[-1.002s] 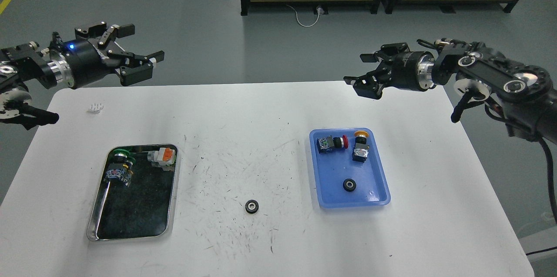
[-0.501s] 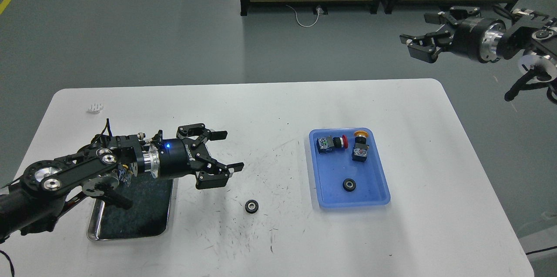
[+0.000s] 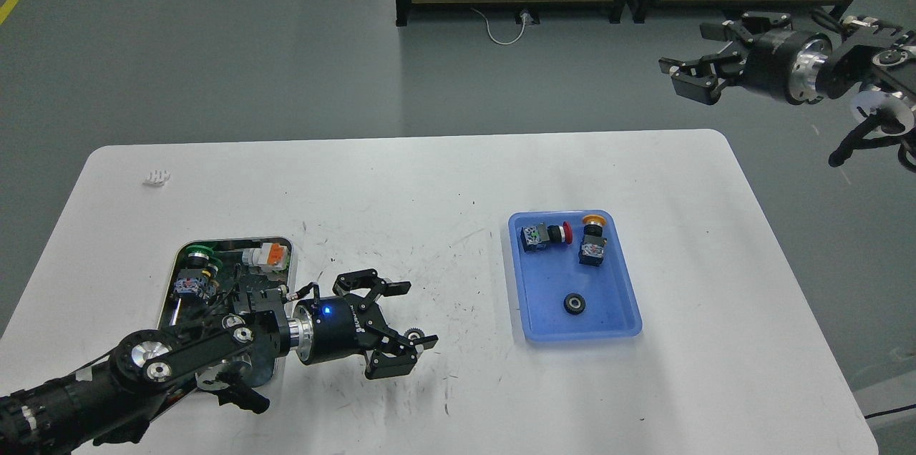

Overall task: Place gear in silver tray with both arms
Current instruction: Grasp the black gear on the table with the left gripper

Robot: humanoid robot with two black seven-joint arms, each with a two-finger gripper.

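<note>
Lowered since the earlier frame, left gripper (image 3: 401, 323) now brackets the gear (image 3: 413, 334) with jaws wide, right of the silver tray (image 3: 280, 249); approach step, closure required next; right gripper (image 3: 690, 69) idles spread.

Both black jointed arms (image 3: 143, 369) (image 3: 873, 61) have shiny silver wrist rings; the left one's got a tiny blue LED glowing.
</note>
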